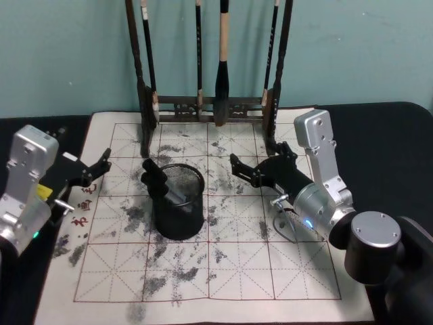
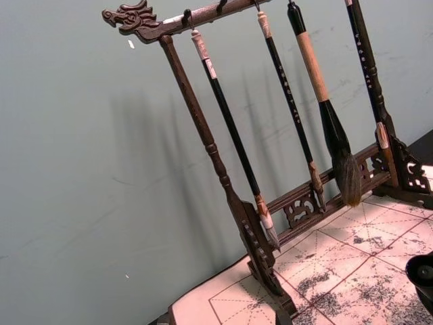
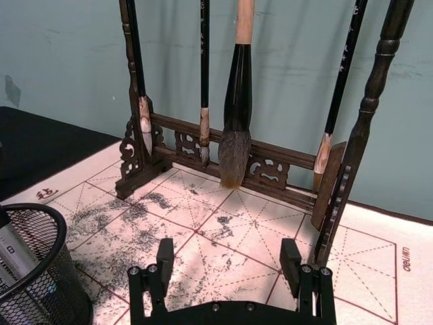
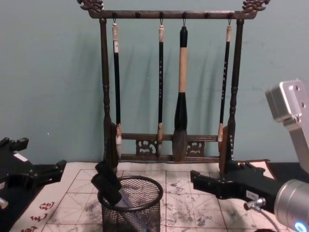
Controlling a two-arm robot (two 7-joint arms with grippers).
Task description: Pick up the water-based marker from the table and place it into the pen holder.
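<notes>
The pen holder (image 1: 178, 221), a black wire-mesh cup, stands in the middle of the mat. The water-based marker (image 1: 154, 179) leans inside it, grey barrel down and black cap sticking out over the left rim. From the chest the marker (image 4: 108, 185) shows the same way in the pen holder (image 4: 135, 215). My right gripper (image 1: 254, 160) hovers open and empty just right of the cup, pointing at the brush rack. In the right wrist view that gripper (image 3: 227, 261) has its fingers wide apart, with the holder (image 3: 37, 284) and marker (image 3: 12, 252) off to the side. My left gripper (image 1: 97, 170) rests open at the mat's left edge.
A tall dark wooden brush rack (image 1: 210, 105) with several hanging brushes stands at the back of the ink-stained grid mat (image 1: 223, 271). The mat lies on a black table in front of a teal wall. Open mat lies in front of the cup.
</notes>
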